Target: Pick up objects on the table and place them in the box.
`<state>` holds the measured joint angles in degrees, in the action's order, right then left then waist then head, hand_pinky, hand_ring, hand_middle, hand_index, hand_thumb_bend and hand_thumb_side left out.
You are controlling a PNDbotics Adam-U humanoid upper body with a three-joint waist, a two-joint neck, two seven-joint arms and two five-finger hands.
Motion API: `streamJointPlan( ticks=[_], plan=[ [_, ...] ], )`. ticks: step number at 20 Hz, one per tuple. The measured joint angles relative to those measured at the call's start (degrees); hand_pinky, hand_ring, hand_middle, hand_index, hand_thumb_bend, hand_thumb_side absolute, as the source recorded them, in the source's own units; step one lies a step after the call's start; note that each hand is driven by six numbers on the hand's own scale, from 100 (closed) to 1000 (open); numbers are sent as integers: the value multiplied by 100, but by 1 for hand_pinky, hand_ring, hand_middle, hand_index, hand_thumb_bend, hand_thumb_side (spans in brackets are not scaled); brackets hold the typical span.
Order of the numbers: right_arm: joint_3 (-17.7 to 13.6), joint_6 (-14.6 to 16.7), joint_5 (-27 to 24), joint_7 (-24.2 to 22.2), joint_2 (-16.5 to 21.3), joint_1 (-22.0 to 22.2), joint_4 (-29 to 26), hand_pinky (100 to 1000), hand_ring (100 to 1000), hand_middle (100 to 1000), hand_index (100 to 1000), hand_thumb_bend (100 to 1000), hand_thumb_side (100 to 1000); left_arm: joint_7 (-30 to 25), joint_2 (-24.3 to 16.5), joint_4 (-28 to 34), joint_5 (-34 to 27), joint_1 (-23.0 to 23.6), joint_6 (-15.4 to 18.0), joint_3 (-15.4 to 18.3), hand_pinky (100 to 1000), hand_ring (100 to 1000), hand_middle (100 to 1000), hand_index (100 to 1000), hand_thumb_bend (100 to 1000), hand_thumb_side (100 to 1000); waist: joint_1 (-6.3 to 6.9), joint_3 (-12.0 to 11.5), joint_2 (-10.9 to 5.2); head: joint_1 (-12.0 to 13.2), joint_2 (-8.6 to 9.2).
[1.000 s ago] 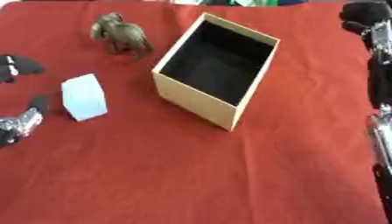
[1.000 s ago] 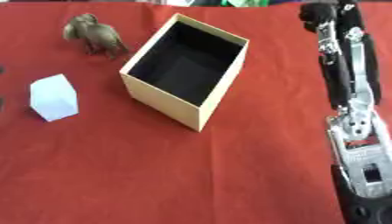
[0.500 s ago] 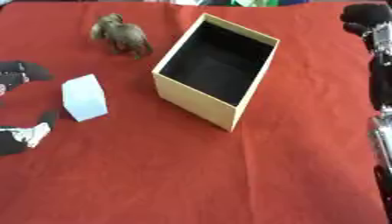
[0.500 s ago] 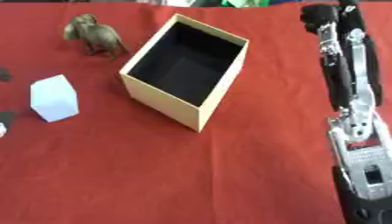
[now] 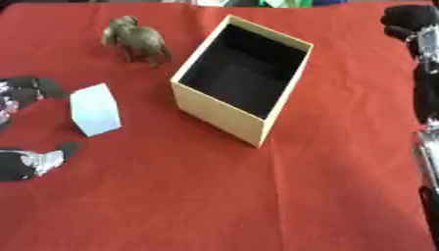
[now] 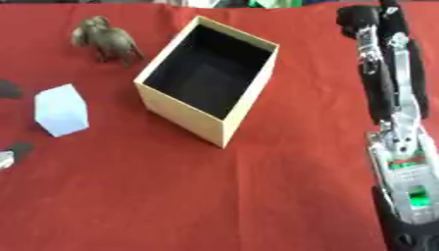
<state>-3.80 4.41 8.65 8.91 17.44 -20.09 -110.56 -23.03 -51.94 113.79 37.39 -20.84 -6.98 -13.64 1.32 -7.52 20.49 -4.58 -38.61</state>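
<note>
Red-covered surface [image 5: 257, 196] carrying three items. Open box [image 5: 243, 79], tan outside and black inside, set askew near centre and holding nothing visible. Small brown animal figure [image 5: 137, 40] standing just left of the box's far corner, apart from it. Pale blue-white block [image 5: 94, 109] left of the box, well apart, tilted on the cloth. Left hand [image 5: 24, 127] at the left edge beside the block, spread wide with one dark tip above and one below it, holding nothing, not touching it. Right hand [image 6: 370, 22] right of the box at the far edge, holding nothing; finger state cannot be told.
</note>
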Motion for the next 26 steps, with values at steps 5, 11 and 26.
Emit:
streamJointPlan(
  ticks=[5, 11, 26],
  plan=[
    [14, -3, -2, -4, 0, 3, 0, 806, 770, 698, 1000, 100, 885, -122, 0, 0, -1, -123, -28, -72, 790, 891, 848, 912, 381, 697, 0, 1, 0, 0, 0],
    [30, -1, -11, -19, 0, 24, 1, 806, 767, 692, 1000, 100, 884, -286, 2, 0, 48, -334, -182, -152, 781, 887, 840, 908, 376, 691, 0, 5, 0, 14, 0],
    [35, 8, -21, -33, 0, 45, 2, 807, 764, 684, 1000, 100, 889, -994, 131, -41, 223, -874, -891, -340, 810, 926, 910, 949, 478, 758, 27, 7, 0, -12, 0]
  ],
)
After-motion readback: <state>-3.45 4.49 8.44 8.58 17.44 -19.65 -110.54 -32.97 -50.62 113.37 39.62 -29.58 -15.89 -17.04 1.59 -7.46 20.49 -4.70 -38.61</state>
